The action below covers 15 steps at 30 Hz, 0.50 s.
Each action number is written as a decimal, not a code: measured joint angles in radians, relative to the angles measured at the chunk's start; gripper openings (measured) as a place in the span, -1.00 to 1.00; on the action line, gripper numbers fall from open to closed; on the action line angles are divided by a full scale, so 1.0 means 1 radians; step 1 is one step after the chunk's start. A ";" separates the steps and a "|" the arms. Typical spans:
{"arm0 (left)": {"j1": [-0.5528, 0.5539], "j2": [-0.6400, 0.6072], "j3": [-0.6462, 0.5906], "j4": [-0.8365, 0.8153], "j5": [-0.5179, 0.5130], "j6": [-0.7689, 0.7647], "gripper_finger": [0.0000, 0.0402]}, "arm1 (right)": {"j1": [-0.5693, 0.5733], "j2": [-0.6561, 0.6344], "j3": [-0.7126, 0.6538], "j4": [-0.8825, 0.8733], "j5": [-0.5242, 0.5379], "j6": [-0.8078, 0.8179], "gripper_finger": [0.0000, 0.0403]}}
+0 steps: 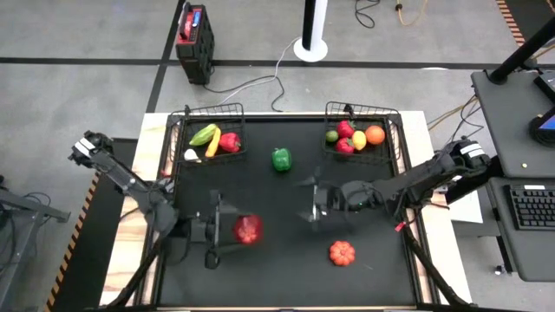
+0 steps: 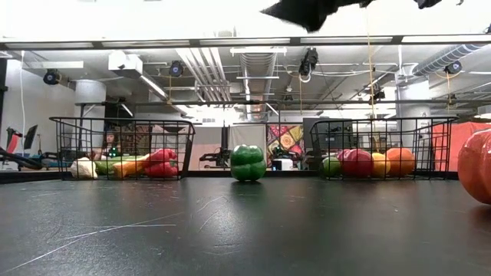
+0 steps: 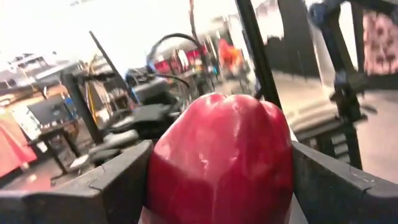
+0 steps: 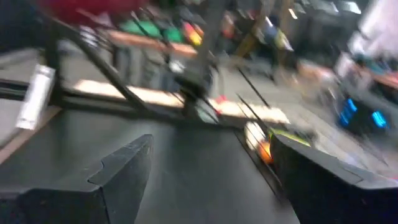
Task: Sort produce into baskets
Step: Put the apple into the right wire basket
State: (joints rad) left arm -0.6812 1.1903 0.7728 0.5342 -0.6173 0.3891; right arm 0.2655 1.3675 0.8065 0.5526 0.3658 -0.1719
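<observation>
My left gripper [image 1: 231,230] is shut on a red pepper [image 1: 248,230] over the near left part of the black table; the pepper fills the left wrist view [image 3: 224,155]. My right gripper [image 1: 313,201] is open and empty over the table's middle, pointing toward the left edge; its fingers show in the right wrist view [image 4: 211,180]. A green pepper [image 1: 281,159] stands on the table between the two wire baskets. The left basket [image 1: 236,111] holds green, yellow, red and white pieces. The right basket [image 1: 392,117] holds green, red, yellow and orange pieces. An orange-red pumpkin-like piece [image 1: 342,253] sits near the front. My left gripper pinches the red pepper by its two opposite sides [image 3: 160,177] between its two fingers [image 3: 118,180]. The fingers come level from the table's left side. The pepper does not show on the table in the low view, so it is lifted clear.
The baskets stand at the table's far edge, left and right. The black mat [image 1: 286,277] lies bare between the grippers and the near edge, apart from the pumpkin-like piece, which also shows in the low view [image 2: 477,176]. A desk with a keyboard [image 1: 529,208] stands to the right.
</observation>
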 joint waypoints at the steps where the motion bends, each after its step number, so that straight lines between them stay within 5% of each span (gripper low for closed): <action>1: 0.019 0.000 -0.030 0.056 0.022 0.002 0.56 | 0.013 0.002 -0.002 0.027 -0.016 -0.022 0.55; 15: 0.115 0.024 -0.151 0.196 0.052 -0.110 0.57 | 0.078 0.090 0.134 0.037 -0.029 -0.094 0.69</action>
State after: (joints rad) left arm -0.5666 1.2140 0.6213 0.7303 -0.5655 0.2788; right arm 0.3430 1.4579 0.9401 0.5900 0.3367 -0.2661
